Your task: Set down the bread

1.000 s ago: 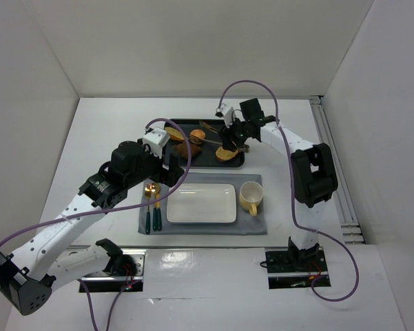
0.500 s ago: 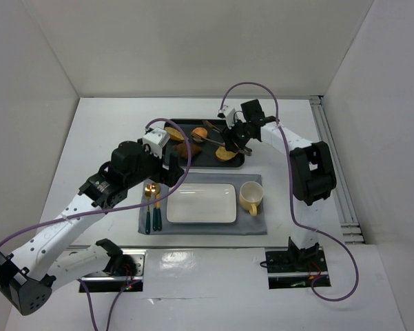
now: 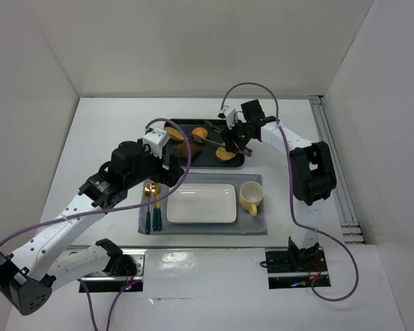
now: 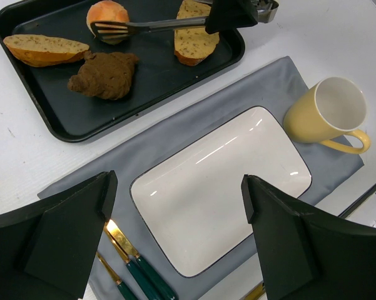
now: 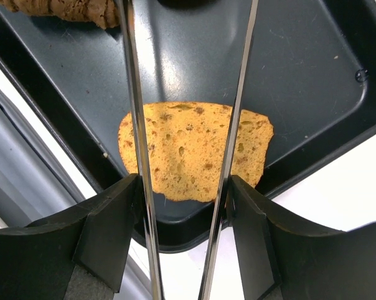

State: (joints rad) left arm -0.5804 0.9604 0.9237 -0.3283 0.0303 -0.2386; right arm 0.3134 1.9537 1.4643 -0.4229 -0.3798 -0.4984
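Observation:
The bread, a small round golden bun, sits at the back of the black tray; it also shows in the left wrist view. My right gripper is part open, holding metal tongs, whose slotted tips lie against the bun. In the right wrist view the gripper pinches the two tong arms above a flat slice; the bun is out of that view. My left gripper is open and empty above the white plate.
The tray also holds a flat tan slice, a dark brown piece and a long slice. A yellow mug and green-handled cutlery flank the plate on a grey mat.
My right gripper and the tongs stayed about where they were over the tray, and the bun now shows at the tong tips. The left arm has not moved.

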